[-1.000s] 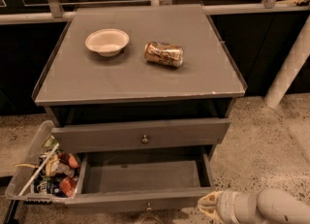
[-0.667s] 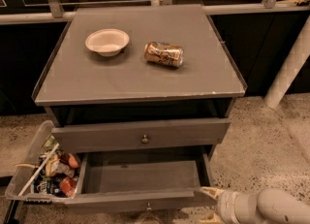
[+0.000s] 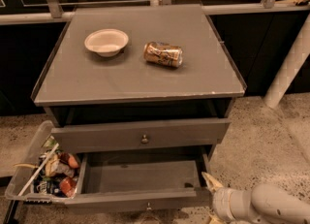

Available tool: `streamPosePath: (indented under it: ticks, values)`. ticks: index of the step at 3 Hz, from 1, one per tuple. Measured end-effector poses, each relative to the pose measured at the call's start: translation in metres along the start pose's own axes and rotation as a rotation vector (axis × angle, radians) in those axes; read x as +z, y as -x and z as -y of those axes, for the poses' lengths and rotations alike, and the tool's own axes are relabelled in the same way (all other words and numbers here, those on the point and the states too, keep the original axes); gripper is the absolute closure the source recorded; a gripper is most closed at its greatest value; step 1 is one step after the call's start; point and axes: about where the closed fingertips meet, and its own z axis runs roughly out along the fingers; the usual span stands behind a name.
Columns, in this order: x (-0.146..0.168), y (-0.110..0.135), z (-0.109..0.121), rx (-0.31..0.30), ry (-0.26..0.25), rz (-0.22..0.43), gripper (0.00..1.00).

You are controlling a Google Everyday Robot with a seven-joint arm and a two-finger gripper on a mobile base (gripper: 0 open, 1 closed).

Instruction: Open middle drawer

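Note:
The middle drawer (image 3: 140, 200) is the grey drawer pulled well out at the bottom of the view. Its inside is bare, and its small knob (image 3: 147, 206) sits at the centre of the thin front panel. Above it, the top grey drawer (image 3: 97, 136) with its round knob (image 3: 144, 139) is pushed in. My gripper (image 3: 212, 200) is at the lower right, just beside the right front corner of the open drawer. Its fingers are spread apart and hold nothing. One fingertip (image 3: 209, 179) points up beside the drawer's right side. The lower finger is cut off by the frame edge.
A white bowl (image 3: 106, 42) and a gold can lying on its side (image 3: 163, 54) are on the cabinet top (image 3: 135, 77). A clear bin of trash (image 3: 29, 169) hangs at the cabinet's left. A white post (image 3: 290, 68) leans at the right, over speckled floor (image 3: 261, 150).
My gripper has opened wider, and has barely moved beside the drawer's front corner. The middle drawer stays pulled out as before.

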Motion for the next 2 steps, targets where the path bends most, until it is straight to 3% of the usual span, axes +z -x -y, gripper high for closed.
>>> streamPosePath:
  ticks: [1,2]
  values:
    - [0.0528,-0.0079,0.0209,-0.013,0.050,0.000,0.00]
    - [0.0564,-0.0068,0.0209,-0.016,0.056,0.001,0.00]
